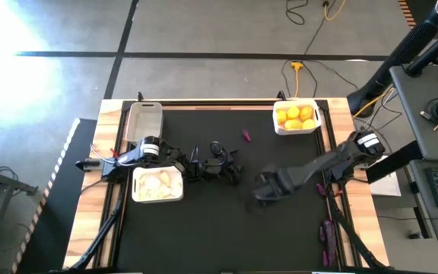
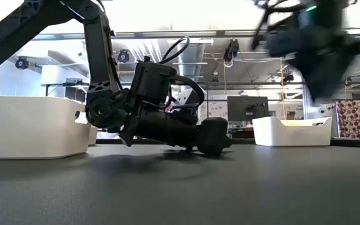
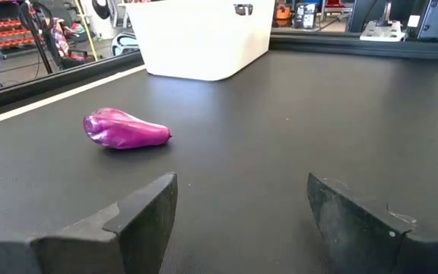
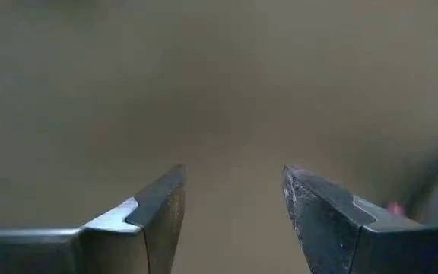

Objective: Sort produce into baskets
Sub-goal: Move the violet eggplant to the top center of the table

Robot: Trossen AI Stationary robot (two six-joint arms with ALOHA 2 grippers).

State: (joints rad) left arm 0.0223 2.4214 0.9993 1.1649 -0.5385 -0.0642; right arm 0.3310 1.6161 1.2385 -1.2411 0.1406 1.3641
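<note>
A small purple eggplant piece [image 1: 245, 135] lies on the black mat; in the left wrist view [image 3: 124, 129] it is ahead of my left gripper and off to one side. My left gripper [image 3: 242, 183] is open and empty, low over the mat near the middle [image 1: 229, 169]. My right gripper [image 4: 234, 179] is open and empty above the mat right of centre [image 1: 263, 189]. A white basket [image 1: 297, 118] at the far right holds yellow and orange citrus. A white basket [image 1: 158, 185] at the left holds whitish bulbs. A greyish translucent basket [image 1: 144, 118] stands at the far left.
More purple pieces [image 1: 327, 232] lie by the table's right edge, beside the right arm, and another [image 1: 319, 188] sits under it. The left arm [image 2: 155, 119] lies low across the mat. Wooden borders frame the mat. Bare mat lies toward the near edge.
</note>
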